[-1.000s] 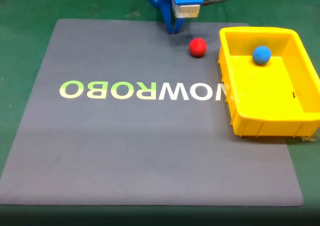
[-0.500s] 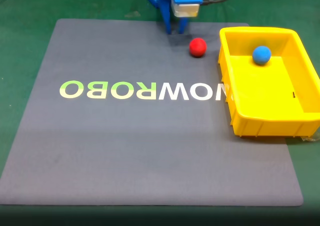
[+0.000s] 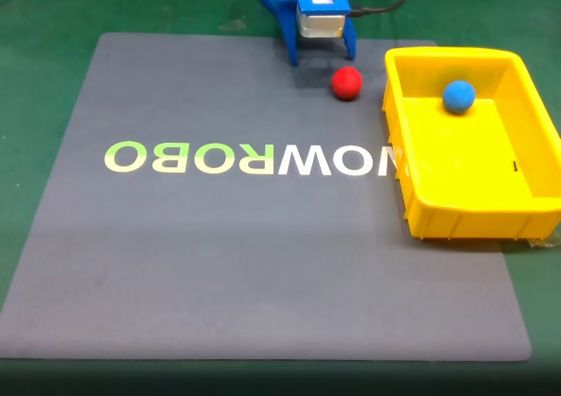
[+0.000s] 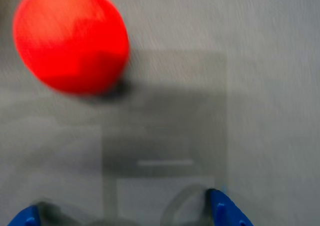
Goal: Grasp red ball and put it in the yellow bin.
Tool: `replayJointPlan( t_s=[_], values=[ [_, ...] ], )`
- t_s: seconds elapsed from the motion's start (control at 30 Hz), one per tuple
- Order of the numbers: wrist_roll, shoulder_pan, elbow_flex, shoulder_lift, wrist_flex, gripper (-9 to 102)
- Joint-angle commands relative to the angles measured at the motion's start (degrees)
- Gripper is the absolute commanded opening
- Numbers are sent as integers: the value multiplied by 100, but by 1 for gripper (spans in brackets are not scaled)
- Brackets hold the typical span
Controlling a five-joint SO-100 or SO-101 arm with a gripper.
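Task barely begun: red ball [image 3: 347, 83] sits on mat [image 3: 219, 256], upper centre of fixed view, just left of yellow bin [image 3: 412, 194]. Claw [image 3: 321, 59] spread wide, empty, near ball. Grasp & drop both left.

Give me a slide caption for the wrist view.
Open blue hand low over the grey mat, small matte red ball resting ahead, not yet grasped.

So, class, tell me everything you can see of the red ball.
The red ball is a small, matte, plain sphere resting on the grey mat, casting a soft shadow. In the fixed view it sits just left of the yellow bin, not touching it. The open claw is beside it, apart. The wrist view shows it blurred, upper left.
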Motion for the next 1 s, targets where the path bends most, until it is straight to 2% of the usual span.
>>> replayJointPlan(
  t_s=[0.0, 0.13, 0.37, 0.97],
  values=[
    [237, -343, -360, -642, -729, 39],
    [378, -554, -677, -1529, -1441, 39],
    [299, -510, -1230, -2725, -2153, 39],
    [97, -343, -2118, -4737, -3296, 39]
  ],
)
